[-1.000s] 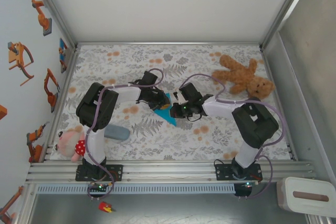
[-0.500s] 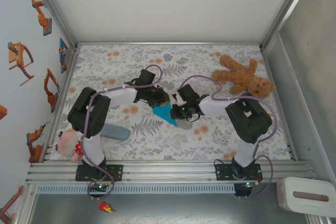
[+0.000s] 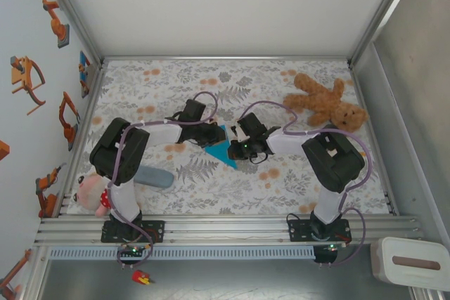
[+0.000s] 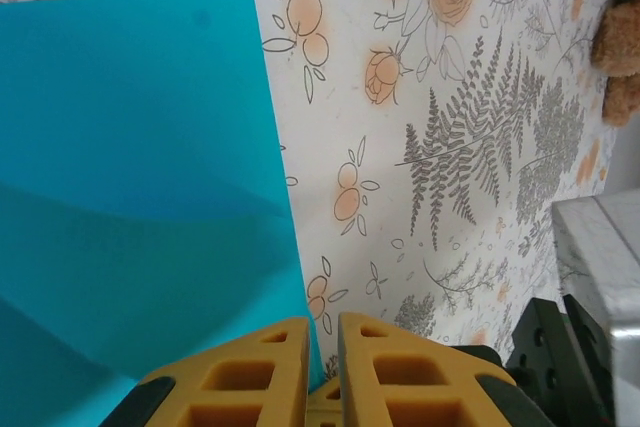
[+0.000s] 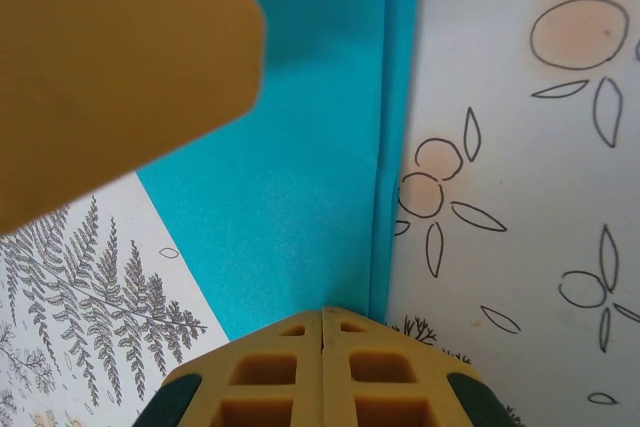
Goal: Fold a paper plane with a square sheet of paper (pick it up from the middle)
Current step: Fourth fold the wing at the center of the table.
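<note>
Bright, even light; soft shadows cross the paper (image 4: pixel 130 147); a close yellow shape (image 5: pixel 110 77) is blurred.

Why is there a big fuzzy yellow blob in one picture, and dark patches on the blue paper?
Right wrist view: the yellow blob is probably a claw finger too near the lens, so it is out of focus. Left wrist view: soft shadows fall across the blue paper.

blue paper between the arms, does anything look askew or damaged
Slightly askew: in the right wrist view the upper layer of the turquoise paper stops short of the layer below. That leaves a narrow strip along the right edge, which tapers toward the right gripper. No tears are visible.
</note>
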`<state>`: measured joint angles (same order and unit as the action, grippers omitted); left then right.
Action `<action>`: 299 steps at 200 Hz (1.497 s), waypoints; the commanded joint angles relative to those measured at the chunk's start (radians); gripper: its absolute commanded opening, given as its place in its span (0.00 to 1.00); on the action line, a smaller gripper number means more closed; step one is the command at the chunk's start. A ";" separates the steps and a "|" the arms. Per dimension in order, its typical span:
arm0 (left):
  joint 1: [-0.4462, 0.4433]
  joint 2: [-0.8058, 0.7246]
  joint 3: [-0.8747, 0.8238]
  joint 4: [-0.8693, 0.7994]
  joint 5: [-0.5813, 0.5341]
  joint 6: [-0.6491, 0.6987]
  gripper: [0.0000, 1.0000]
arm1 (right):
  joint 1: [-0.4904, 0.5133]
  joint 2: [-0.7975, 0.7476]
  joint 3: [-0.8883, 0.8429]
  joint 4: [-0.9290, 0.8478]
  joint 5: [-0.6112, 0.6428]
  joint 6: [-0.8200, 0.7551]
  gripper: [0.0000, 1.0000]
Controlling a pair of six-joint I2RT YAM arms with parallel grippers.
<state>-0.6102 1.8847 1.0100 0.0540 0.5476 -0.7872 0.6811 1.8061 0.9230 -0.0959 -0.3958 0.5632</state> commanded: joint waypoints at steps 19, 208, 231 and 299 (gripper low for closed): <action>-0.009 0.063 -0.029 0.117 0.048 0.034 0.15 | -0.003 0.039 -0.029 -0.138 0.107 -0.021 0.00; 0.268 0.197 0.133 -0.074 -0.048 0.142 0.15 | -0.011 0.042 -0.075 -0.247 0.233 -0.020 0.00; 0.313 0.209 0.146 -0.063 -0.033 0.128 0.15 | -0.011 0.038 -0.074 -0.244 0.230 -0.017 0.00; 0.338 -0.004 0.117 -0.103 -0.031 0.107 0.17 | -0.010 -0.022 -0.008 -0.109 0.092 0.045 0.01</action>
<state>-0.2771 2.0129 1.1561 -0.0093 0.5663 -0.6903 0.6792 1.7844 0.9184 -0.1070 -0.3012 0.5682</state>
